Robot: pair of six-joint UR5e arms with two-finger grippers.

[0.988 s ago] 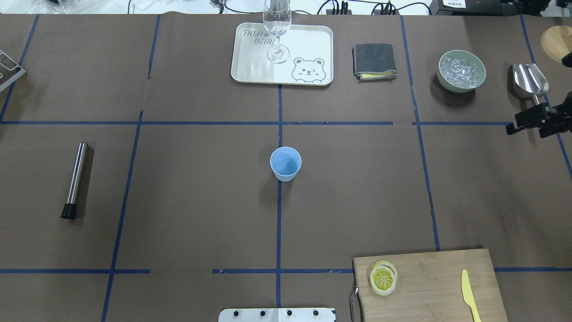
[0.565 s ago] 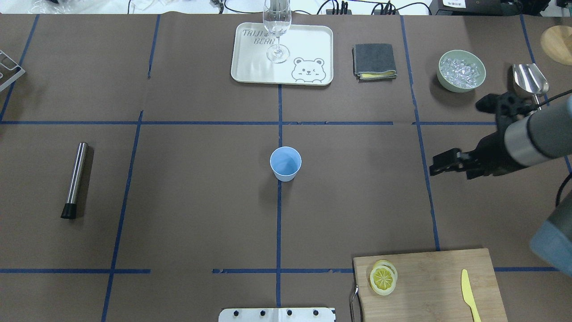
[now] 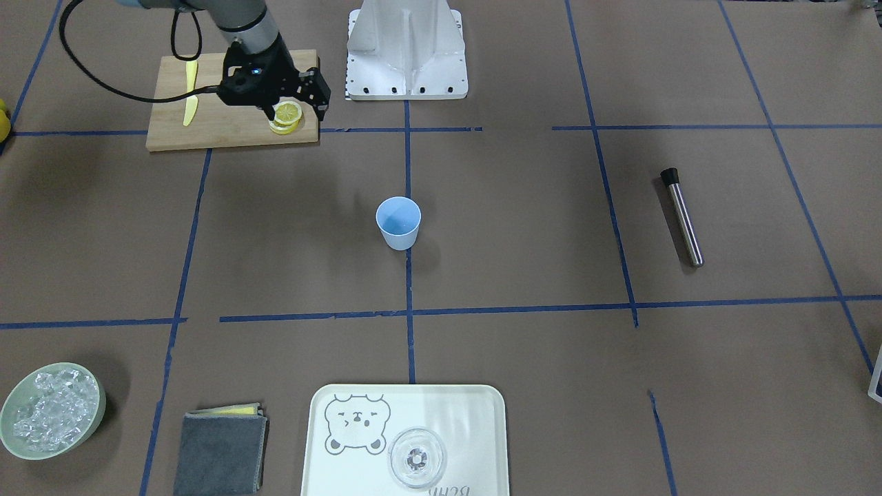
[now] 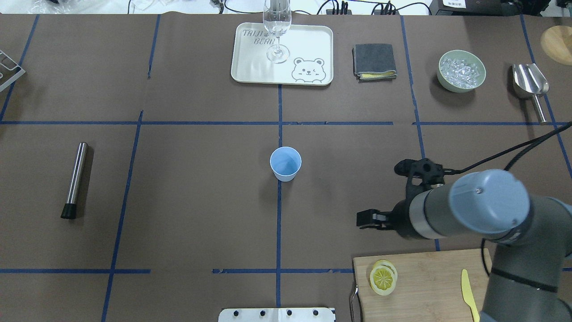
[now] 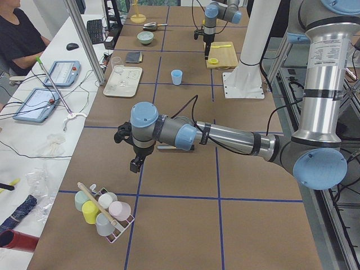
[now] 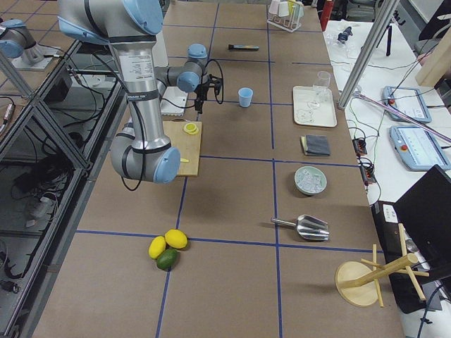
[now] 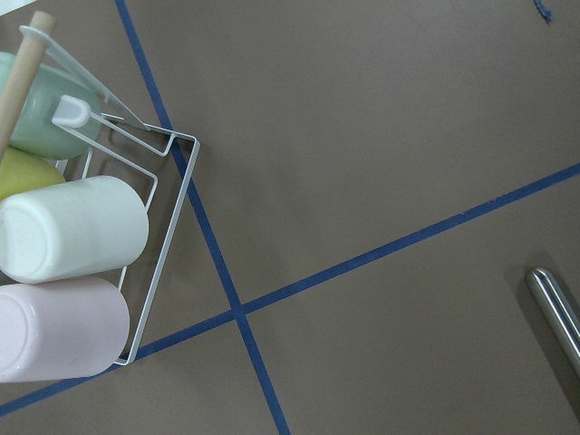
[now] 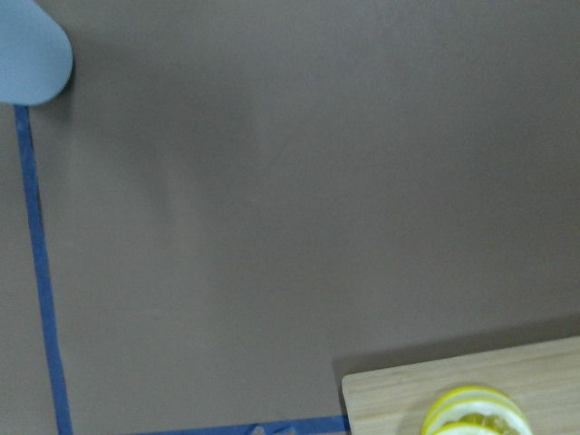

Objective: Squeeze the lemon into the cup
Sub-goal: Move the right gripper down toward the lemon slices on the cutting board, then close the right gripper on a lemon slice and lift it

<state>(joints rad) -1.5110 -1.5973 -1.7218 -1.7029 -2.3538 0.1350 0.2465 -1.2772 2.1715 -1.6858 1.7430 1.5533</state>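
Note:
The lemon point(image 4: 383, 278) is a stack of thin slices on the left end of a wooden cutting board point(image 4: 429, 286) at the near right; it also shows in the front view point(image 3: 286, 114) and in the right wrist view point(image 8: 476, 417). The light blue cup point(image 4: 285, 163) stands upright at the table's middle, empty. My right gripper point(image 4: 367, 220) hangs in the air just beyond the board's far edge, near the slices, with its jaws apart and empty point(image 3: 295, 103). My left gripper point(image 5: 135, 165) shows only in the left side view, far left over the table; it is open and empty.
A yellow plastic knife point(image 4: 469, 295) lies on the board. At the far side stand a tray point(image 4: 250, 67) with a wine glass point(image 4: 277, 31), a grey cloth point(image 4: 374, 61), a bowl of ice point(image 4: 461, 70) and a metal scoop point(image 4: 531, 82). A steel muddler point(image 4: 75, 180) lies at the left.
My right arm has swung in from the far right edge, toward the near side and left, and now hangs just beyond the cutting board. Cup and lemon have not moved.

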